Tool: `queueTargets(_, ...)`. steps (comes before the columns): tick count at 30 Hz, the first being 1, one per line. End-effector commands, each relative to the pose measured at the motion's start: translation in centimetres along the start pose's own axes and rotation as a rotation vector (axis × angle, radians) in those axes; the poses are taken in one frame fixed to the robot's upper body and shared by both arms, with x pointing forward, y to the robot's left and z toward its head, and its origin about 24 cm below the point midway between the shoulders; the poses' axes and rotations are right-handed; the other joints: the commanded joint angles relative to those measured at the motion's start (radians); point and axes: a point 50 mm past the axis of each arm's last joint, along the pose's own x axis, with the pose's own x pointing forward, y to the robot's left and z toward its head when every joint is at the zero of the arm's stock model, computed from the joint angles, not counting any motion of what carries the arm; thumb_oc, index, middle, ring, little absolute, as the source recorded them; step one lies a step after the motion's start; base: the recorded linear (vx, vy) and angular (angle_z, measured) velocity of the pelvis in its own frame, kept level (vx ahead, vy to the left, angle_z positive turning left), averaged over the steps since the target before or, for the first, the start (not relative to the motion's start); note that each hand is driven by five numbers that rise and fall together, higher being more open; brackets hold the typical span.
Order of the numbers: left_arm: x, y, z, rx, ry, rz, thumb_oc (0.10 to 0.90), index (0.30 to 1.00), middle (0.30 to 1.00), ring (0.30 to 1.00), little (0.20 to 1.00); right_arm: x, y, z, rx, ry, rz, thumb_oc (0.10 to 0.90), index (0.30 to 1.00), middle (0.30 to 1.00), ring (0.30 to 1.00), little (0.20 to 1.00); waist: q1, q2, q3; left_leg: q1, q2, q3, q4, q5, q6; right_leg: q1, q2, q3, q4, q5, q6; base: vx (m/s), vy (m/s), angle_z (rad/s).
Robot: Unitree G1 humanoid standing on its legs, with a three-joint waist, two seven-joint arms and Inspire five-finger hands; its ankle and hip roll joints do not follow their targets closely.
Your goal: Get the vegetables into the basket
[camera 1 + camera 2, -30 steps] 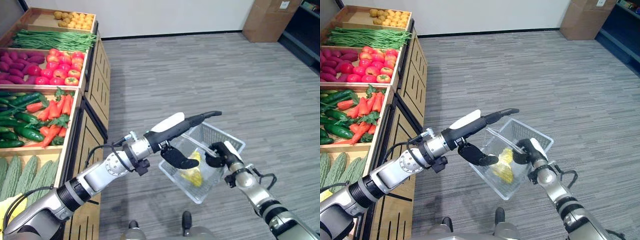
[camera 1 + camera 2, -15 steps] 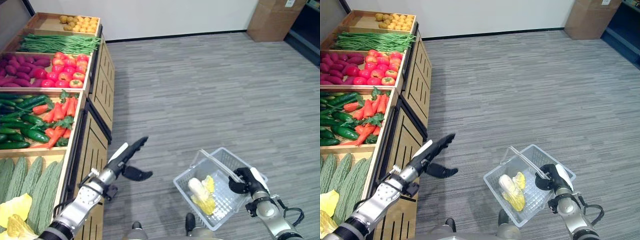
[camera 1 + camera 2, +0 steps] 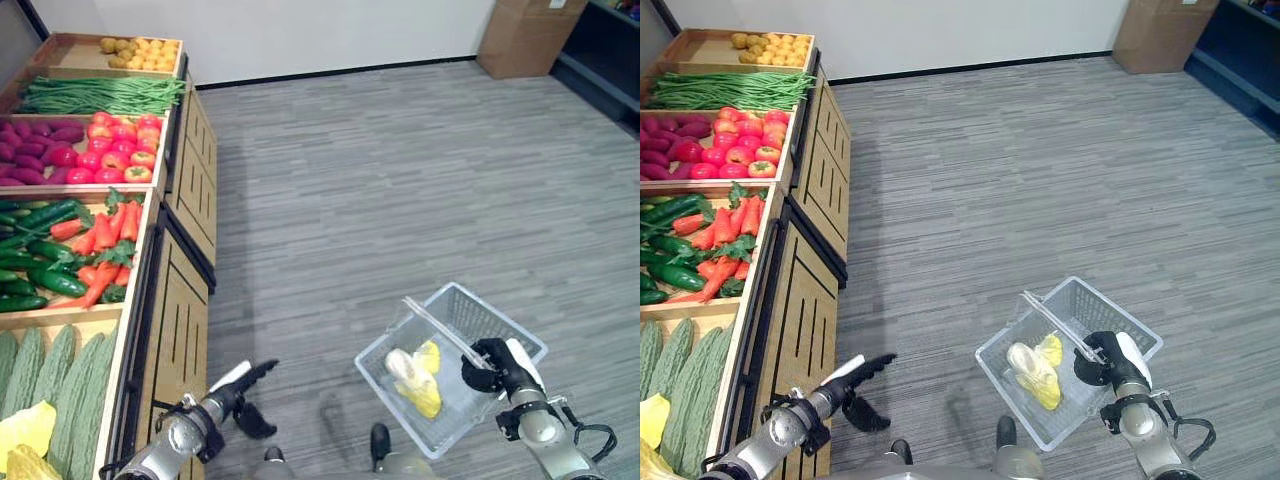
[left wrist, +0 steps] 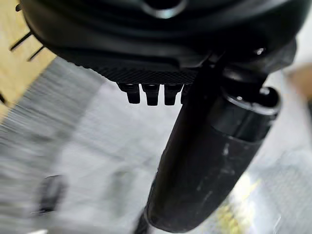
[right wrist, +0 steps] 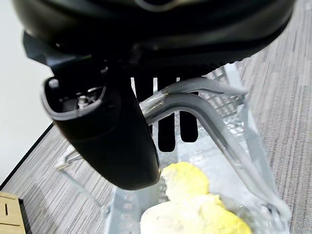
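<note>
A clear plastic basket (image 3: 500, 330) hangs low at the right over the grey floor, with my right hand (image 3: 497, 365) shut on its handle (image 5: 195, 105). Inside it lies a pale yellow-white cabbage (image 3: 412, 376), seen close up in the right wrist view as the same cabbage (image 5: 195, 204). My left hand (image 3: 243, 385) is low at the bottom left, beside the wooden stand, with straight fingers and nothing in it. The stand's crates hold carrots (image 3: 105, 240), cucumbers (image 3: 35, 250), tomatoes (image 3: 120, 150), green beans (image 3: 100, 95) and bitter gourds (image 3: 50, 370).
The wooden produce stand (image 3: 185, 300) runs along the left side. More yellow cabbages (image 3: 25, 445) lie in its nearest crate. A cardboard box (image 3: 515, 35) stands at the far right by the wall. Grey carpet floor spreads across the middle.
My left hand has drawn back from the basket and dropped low toward the stand's front. The basket has sunk a little with the cabbage inside. The camera has shifted.
</note>
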Motion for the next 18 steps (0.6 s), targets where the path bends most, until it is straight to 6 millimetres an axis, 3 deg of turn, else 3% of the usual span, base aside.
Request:
queueTargets(1,0.9,1.8,0.4,0.047,0.002,0.092,0.900,1.000,1.000,1.000,1.000,1.4,-5.5,6.0,0.061,-0.307,-0.235,0.400,0.300,0.300,0.300,0.300,0.014,-0.030,-0.024,0.008,0.028,-0.001,0.006,-0.036,-0.042,0.072,-0.042,-0.050,0.048,-0.135,0.079,0.00,0.000,0.00)
queueTargets(2,0.8,0.4,-1.6,0.009,0.115,0.106,0.900,1.000,1.000,1.000,1.000,1.2,-5.3,5.7,0.072,-0.298,-0.236,0.400,0.300,0.300,0.300,0.300,0.015,-0.031,-0.025,0.006,0.028,-0.001,0.006,-0.036,-0.040,0.071,-0.042,-0.049,0.047,-0.134,0.078,0.00,0.000,0.00)
queueTargets(3,0.8,0.3,-1.6,0.009,0.115,0.107,0.900,1.000,1.000,1.000,1.000,1.2,-5.3,5.7,0.071,-0.298,-0.236,0.400,0.300,0.300,0.300,0.300,0.014,-0.030,-0.025,0.006,0.027,-0.001,0.006,-0.036,-0.040,0.071,-0.042,-0.049,0.047,-0.134,0.078,0.00,0.000,0.00)
queueTargets(5,0.1,-2.0,-4.7,-0.078,0.330,0.157,0.900,1.000,1.000,1.000,1.000,0.8,-5.0,5.1,0.090,-0.282,-0.246,0.400,0.300,0.300,0.300,0.300,0.016,-0.034,-0.028,0.006,0.026,0.000,0.006,-0.037,-0.039,0.069,-0.041,-0.048,0.048,-0.133,0.077,0.00,0.000,0.00)
queueTargets(12,-1.3,-3.8,-6.8,-0.095,0.468,0.173,0.900,1.000,1.000,1.000,1.000,0.2,-5.3,4.6,0.069,-0.279,-0.253,0.400,0.300,0.300,0.300,0.300,0.020,-0.034,-0.022,0.009,0.020,0.003,0.006,-0.043,-0.034,0.065,-0.048,-0.046,0.053,-0.132,0.079,0.00,0.022,-0.01)
queueTargets(17,-1.4,-3.9,-6.9,-0.167,0.481,0.216,0.900,1.000,1.000,1.000,1.000,0.2,-5.6,4.5,0.071,-0.273,-0.270,0.400,0.300,0.300,0.300,0.300,0.028,-0.042,-0.001,0.001,0.005,0.008,0.018,-0.040,-0.023,0.050,-0.061,-0.035,0.070,-0.135,0.082,-0.02,0.035,-0.02)
queueTargets(18,-1.2,-3.7,-6.8,-0.187,0.478,0.234,0.900,1.000,1.000,1.000,1.000,0.3,-5.7,4.7,0.083,-0.277,-0.281,0.400,0.300,0.300,0.300,0.300,0.031,-0.055,0.019,-0.047,0.001,0.002,0.097,-0.067,-0.018,0.038,-0.076,-0.027,0.083,-0.133,0.081,-0.08,0.045,-0.01)
